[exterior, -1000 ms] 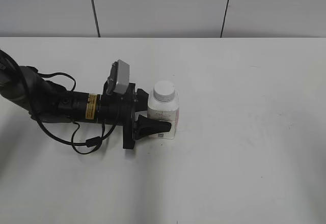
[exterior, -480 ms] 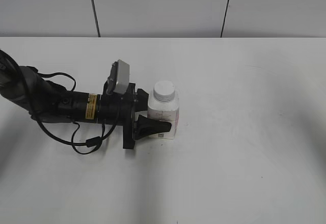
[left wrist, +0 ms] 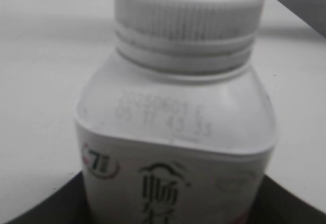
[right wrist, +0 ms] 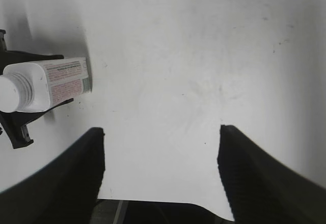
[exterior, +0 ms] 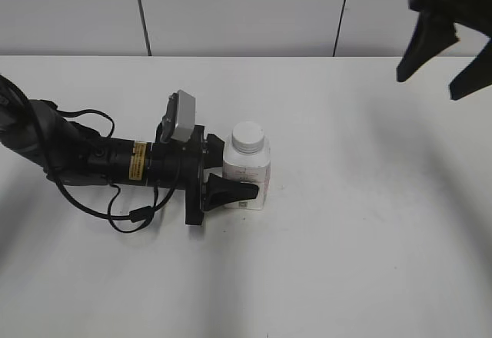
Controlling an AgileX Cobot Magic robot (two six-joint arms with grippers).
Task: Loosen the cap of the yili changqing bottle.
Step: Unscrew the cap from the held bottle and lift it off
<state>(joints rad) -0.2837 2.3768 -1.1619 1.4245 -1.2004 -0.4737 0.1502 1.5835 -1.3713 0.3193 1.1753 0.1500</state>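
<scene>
2 black fingers of my left gripper clasped the small squat white plastic bottle upright on the white table, its ribbed white screw cap untouched. My right gripper hung spread wide and empty, well apart at upper right.

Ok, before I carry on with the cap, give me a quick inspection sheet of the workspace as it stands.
Surface: white table, bare where visible.
Bottle: yili changqing bottle upright, left of centre.
Cap: cap on the neck, nothing touching it.
Clutter: nothing seen.
Left gripper: left gripper lies low from the left, jaws closed on the bottle's body below the cap.
Right gripper: right gripper raised at the upper right, jaws open and empty, far from the bottle.
Cables: black cable looped on the table beside the left arm.
Surroundings: pale panelled wall behind the table.
</scene>
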